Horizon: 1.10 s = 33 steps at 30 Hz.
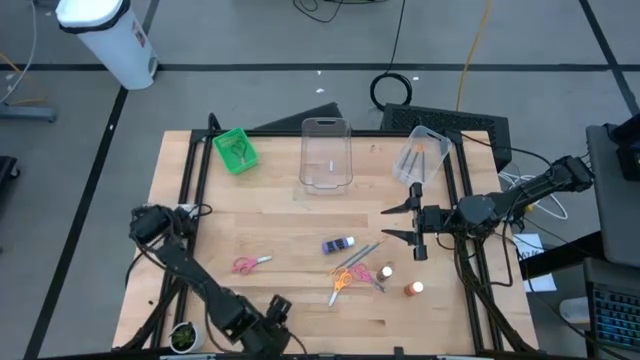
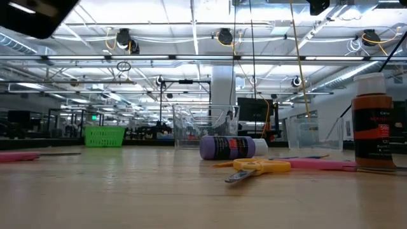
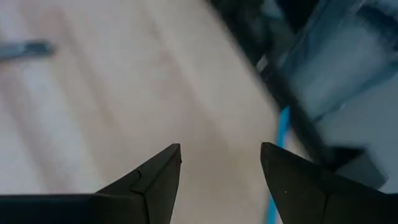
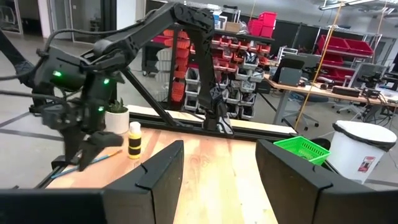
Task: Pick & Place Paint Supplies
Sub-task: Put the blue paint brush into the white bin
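Right gripper (image 1: pixel 398 222) jaws open, purple bottle (image 1: pixel 338 244) lying flat

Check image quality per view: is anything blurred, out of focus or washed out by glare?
Left wrist view: motion-smeared tabletop behind the left hand. Low view: bright ceiling lights; orange-brown paint bottle soft, purple paint bottle sharper. High view: even light. Right wrist view: sharp except the motion-blurred left gripper.
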Motion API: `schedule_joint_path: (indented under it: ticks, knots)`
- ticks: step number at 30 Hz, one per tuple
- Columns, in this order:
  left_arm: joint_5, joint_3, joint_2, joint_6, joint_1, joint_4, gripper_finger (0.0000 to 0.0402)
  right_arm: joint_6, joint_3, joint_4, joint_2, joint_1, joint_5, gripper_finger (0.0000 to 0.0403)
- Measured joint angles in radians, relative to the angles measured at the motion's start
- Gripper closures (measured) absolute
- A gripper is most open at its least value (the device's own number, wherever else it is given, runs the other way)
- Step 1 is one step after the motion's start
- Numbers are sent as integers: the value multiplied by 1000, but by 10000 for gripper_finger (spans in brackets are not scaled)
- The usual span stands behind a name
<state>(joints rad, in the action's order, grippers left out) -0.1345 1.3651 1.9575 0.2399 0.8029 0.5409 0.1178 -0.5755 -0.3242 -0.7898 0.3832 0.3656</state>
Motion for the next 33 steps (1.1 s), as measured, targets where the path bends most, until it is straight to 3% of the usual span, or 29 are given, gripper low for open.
schedule_joint_path:
  ticks: [8,20,24,28,33]
  knots:
    - [53,1,78,95,39,-86,174,-31,0,2,0,0,0,211]
    - [2,7,112,77,41,38,174,-31,0,-4,0,1,0,211]
    - [39,6,112,37,-1,40,177,-31,0,-4,0,1,0,211]
    - [78,4,113,17,-34,37,216,-31,0,0,0,1,0,211]
    - [108,3,114,27,-61,39,308,-31,0,0,0,1,-1,211]
